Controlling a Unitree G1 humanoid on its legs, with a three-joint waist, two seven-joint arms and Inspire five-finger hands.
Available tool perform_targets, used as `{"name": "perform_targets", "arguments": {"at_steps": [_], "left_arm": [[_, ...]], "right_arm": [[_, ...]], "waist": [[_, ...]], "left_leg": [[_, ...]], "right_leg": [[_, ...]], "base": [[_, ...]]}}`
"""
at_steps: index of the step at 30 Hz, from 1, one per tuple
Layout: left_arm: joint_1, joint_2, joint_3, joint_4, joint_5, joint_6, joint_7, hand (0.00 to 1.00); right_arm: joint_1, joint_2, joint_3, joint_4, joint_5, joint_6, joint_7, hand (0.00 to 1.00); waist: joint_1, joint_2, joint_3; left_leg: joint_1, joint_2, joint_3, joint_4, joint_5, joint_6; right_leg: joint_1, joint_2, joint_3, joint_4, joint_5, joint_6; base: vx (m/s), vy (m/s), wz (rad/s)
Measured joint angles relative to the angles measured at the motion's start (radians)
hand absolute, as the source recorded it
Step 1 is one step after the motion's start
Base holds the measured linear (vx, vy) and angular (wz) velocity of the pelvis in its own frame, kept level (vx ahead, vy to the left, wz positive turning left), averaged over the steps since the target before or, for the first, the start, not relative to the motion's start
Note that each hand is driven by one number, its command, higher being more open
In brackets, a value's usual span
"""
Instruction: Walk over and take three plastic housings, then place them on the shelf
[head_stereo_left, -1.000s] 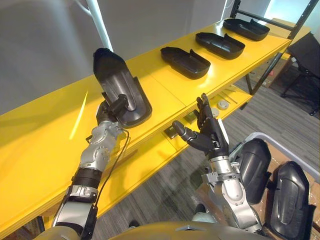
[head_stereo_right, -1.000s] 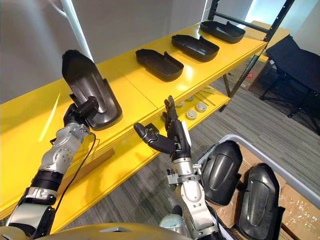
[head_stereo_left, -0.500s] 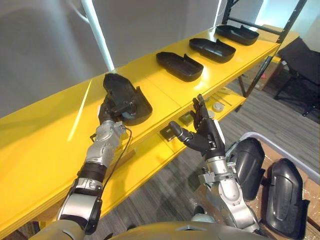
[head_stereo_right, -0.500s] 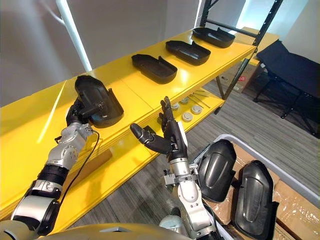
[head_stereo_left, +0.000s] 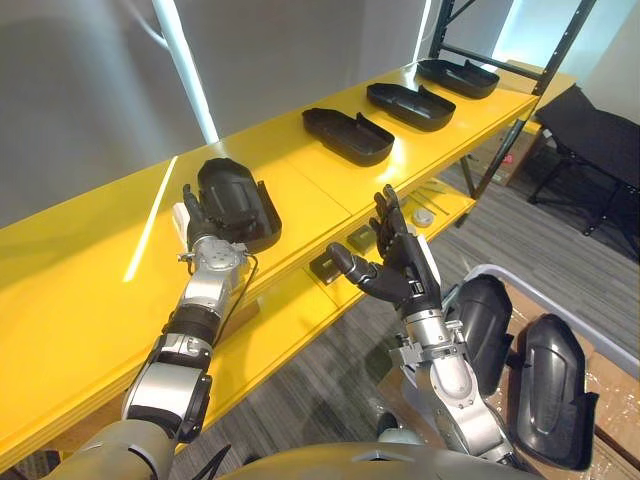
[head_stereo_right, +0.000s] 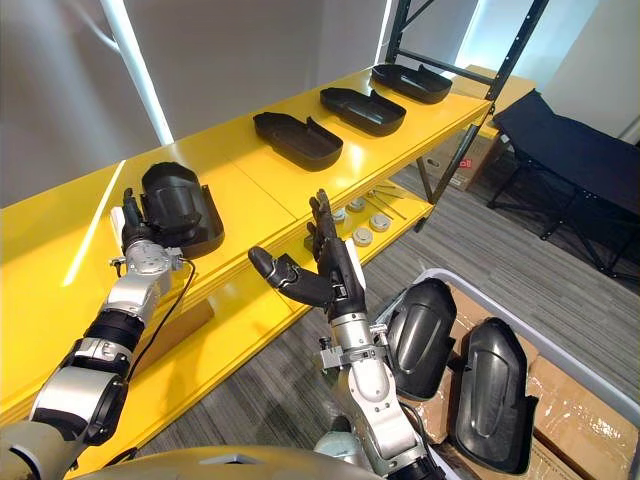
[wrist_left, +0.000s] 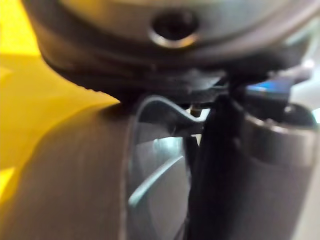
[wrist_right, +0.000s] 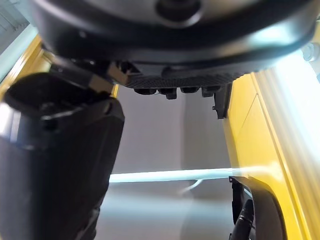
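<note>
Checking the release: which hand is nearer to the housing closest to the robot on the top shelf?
Left. The left hand is right beside that housing's near end, fingers straight. The right hand hangs open out in front of the shelf, well apart.

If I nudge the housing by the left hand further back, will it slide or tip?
Probably slides: the housing lies low and flat on the smooth yellow shelf. It looks like a thin, stiff moulded shell, so likely light. Its glossy surface may be slippery to grip.
</note>
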Motion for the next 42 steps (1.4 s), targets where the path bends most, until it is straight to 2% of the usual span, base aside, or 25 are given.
{"name": "perform_targets", "arguments": {"at_steps": [3, 5, 8, 12, 16, 20, 21, 23, 24, 25, 26, 29, 32, 35, 37, 40, 42], "left_arm": [[-0.029, 0.009, 0.001, 0.018, 0.124, 0.065, 0.033, 1.00], [-0.035, 0.050, 0.008, 0.011, 0.172, 0.105, 0.048, 1.00], [-0.035, 0.090, 0.034, -0.027, 0.156, 0.115, 0.078, 1.00], [-0.035, 0.115, 0.041, -0.155, 0.056, 0.093, 0.124, 1.00], [-0.035, 0.116, 0.086, -0.304, 0.017, -0.009, 0.176, 1.00], [-0.018, 0.128, 0.139, -0.482, -0.026, -0.097, 0.168, 1.00], [0.009, 0.129, 0.153, -0.542, -0.054, -0.132, 0.149, 1.00], [0.135, 0.120, 0.160, -0.731, -0.100, -0.203, 0.116, 1.00], [0.173, 0.112, 0.163, -0.771, -0.103, -0.225, 0.106, 1.00], [0.255, 0.084, 0.165, -0.844, -0.130, -0.273, 0.077, 1.00], [0.299, 0.064, 0.165, -0.880, -0.140, -0.286, 0.066, 1.00], [0.582, -0.081, 0.165, -1.031, -0.174, -0.337, -0.016, 1.00], [0.726, -0.142, 0.167, -1.039, -0.177, -0.337, -0.060, 1.00], [0.819, -0.169, 0.169, -1.042, -0.178, -0.338, -0.129, 1.00], [0.872, -0.181, 0.173, -1.058, -0.178, -0.356, -0.203, 1.00], [0.904, -0.187, 0.173, -1.090, -0.184, -0.363, -0.258, 1.00], [0.919, -0.195, 0.172, -1.092, -0.219, -0.384, -0.301, 1.00]], "right_arm": [[0.001, 0.000, 0.014, 0.005, 0.000, 0.000, -0.003, 1.00], [0.006, 0.002, 0.023, 0.009, 0.000, -0.001, -0.005, 1.00], [0.012, 0.002, 0.023, 0.020, 0.000, -0.002, -0.008, 1.00], [0.014, 0.008, 0.036, 0.030, -0.001, -0.002, -0.006, 1.00], [0.013, 0.021, 0.043, 0.030, -0.005, 0.000, 0.010, 1.00], [0.011, 0.018, 0.040, 0.030, -0.007, 0.007, 0.033, 1.00], [0.008, 0.018, 0.039, 0.029, -0.007, 0.015, 0.032, 1.00], [-0.003, 0.018, 0.031, 0.028, -0.007, 0.021, 0.025, 1.00], [-0.009, 0.018, 0.027, 0.028, -0.007, 0.021, 0.021, 1.00], [-0.026, 0.018, 0.015, 0.028, -0.007, 0.021, 0.013, 1.00], [-0.036, 0.018, 0.008, 0.028, -0.007, 0.021, 0.013, 1.00], [-0.124, 0.018, -0.031, 0.027, 0.003, 0.030, 0.039, 1.00], [-0.201, 0.017, -0.047, 0.027, 0.022, 0.043, 0.060, 1.00], [-0.282, 0.018, -0.040, 0.037, 0.033, 0.052, 0.080, 1.00], [-0.360, 0.020, -0.018, 0.054, 0.036, 0.090, 0.098, 1.00], [-0.426, 0.028, 0.019, 0.093, 0.052, 0.126, 0.106, 1.00], [-0.463, 0.063, 0.046, 0.163, 0.088, 0.167, 0.114, 1.00]], "waist": [[-0.002, -0.001, 0.000], [-0.003, 0.000, 0.000], [-0.006, 0.001, 0.000], [0.007, 0.005, 0.002], [0.007, 0.023, 0.005], [0.016, 0.042, 0.002], [0.020, 0.047, 0.000], [0.042, 0.060, -0.008], [0.044, 0.062, -0.009], [0.053, 0.064, -0.010], [0.059, 0.064, -0.010], [0.101, 0.063, -0.012], [0.145, 0.061, -0.013], [0.194, 0.056, -0.015], [0.227, 0.050, -0.017], [0.240, 0.044, -0.017], [0.263, 0.042, -0.016]], "left_leg": [[0.001, 0.006, 0.003, 0.001, 0.004, -0.005], [0.002, 0.014, 0.007, 0.004, 0.006, -0.007], [0.002, 0.014, 0.007, 0.004, 0.007, -0.008], [0.002, 0.014, 0.001, 0.004, 0.007, -0.008], [0.005, 0.013, -0.015, 0.004, 0.008, -0.007], [-0.001, 0.014, -0.037, 0.004, 0.009, -0.007], [-0.001, 0.014, -0.044, 0.004, 0.009, -0.007], [-0.004, 0.014, -0.053, 0.003, 0.009, -0.007], [-0.005, 0.014, -0.060, 0.004, 0.009, -0.007], [-0.005, 0.014, -0.076, 0.004, 0.009, -0.007], [-0.005, 0.013, -0.083, 0.004, 0.009, -0.007], [-0.020, 0.010, -0.135, 0.003, 0.014, -0.005], [-0.036, 0.011, -0.177, 0.001, 0.026, -0.004], [-0.039, 0.009, -0.213, 0.001, 0.030, -0.008], [-0.047, 0.009, -0.239, 0.000, 0.035, -0.009], [-0.068, 0.007, -0.268, 0.000, 0.045, -0.007], [-0.070, 0.006, -0.285, 0.000, 0.049, -0.005]], "right_leg": [[0.000, 0.007, 0.001, -0.002, 0.003, -0.004], [0.000, 0.017, 0.003, -0.004, 0.007, -0.006], [0.001, 0.018, 0.002, -0.005, 0.007, -0.006], [0.006, 0.017, -0.002, -0.005, 0.006, -0.008], [0.022, 0.015, -0.023, -0.007, 0.003, -0.011], [0.034, 0.015, -0.047, -0.014, 0.001, -0.014], [0.039, 0.015, -0.054, -0.014, -0.001, -0.015], [0.045, 0.015, -0.066, -0.016, -0.003, -0.017], [0.049, 0.014, -0.074, -0.016, -0.003, -0.016], [0.060, 0.013, -0.091, -0.017, -0.006, -0.014], [0.066, 0.012, -0.098, -0.017, -0.008, -0.013], [0.091, 0.008, -0.153, -0.018, -0.020, -0.009], [0.107, 0.010, -0.200, -0.023, -0.030, -0.014], [0.136, 0.013, -0.240, -0.034, -0.031, -0.014], [0.148, 0.015, -0.267, -0.036, -0.034, -0.013], [0.149, 0.017, -0.296, -0.036, -0.034, -0.014], [0.161, 0.017, -0.314, -0.037, -0.036, -0.013]], "base": [[0.01, -0.010, -0.02], [0.02, -0.026, -0.04], [0.00, -0.001, 0.01], [0.00, -0.001, 0.03], [0.01, -0.002, 0.09], [0.02, -0.003, 0.16], [0.03, 0.000, 0.20], [0.03, 0.002, 0.15], [0.03, 0.003, 0.26], [0.02, 0.004, 0.28], [0.01, 0.010, 0.38], [0.00, 0.012, 0.45], [-0.02, -0.001, 0.43], [0.00, -0.002, 0.41], [0.01, 0.007, 0.34], [0.00, 0.005, 0.31], [0.01, 0.009, 0.23]]}}
